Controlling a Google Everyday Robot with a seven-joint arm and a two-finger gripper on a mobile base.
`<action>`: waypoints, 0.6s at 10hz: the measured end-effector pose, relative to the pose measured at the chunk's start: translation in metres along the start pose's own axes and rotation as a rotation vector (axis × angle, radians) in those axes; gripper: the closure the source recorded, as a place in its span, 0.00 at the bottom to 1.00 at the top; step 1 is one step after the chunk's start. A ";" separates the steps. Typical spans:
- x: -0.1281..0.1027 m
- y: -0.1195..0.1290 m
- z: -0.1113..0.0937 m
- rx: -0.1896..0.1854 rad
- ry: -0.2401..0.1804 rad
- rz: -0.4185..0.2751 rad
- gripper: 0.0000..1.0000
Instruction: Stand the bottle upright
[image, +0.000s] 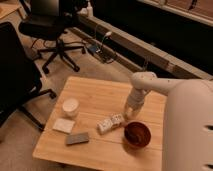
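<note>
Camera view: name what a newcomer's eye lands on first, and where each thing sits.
The big white arm reaching over the wooden table from the picture's right stands out first. Its gripper is low at the right end of the bottle, which lies on its side near the table's middle. The red bowl sits just right of the bottle, toward the front edge.

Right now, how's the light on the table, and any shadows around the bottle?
Camera view: warm, dim light on the table; the background beyond is dark. Camera view: the gripper hangs low by the end of the lying bottle nearest the red bowl, whose inside is shadowed; no glare there.
</note>
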 end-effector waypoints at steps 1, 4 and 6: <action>0.001 -0.001 0.000 0.001 0.006 -0.002 0.50; 0.005 -0.002 0.002 0.005 0.026 -0.004 0.50; 0.007 -0.003 0.004 0.008 0.036 0.001 0.50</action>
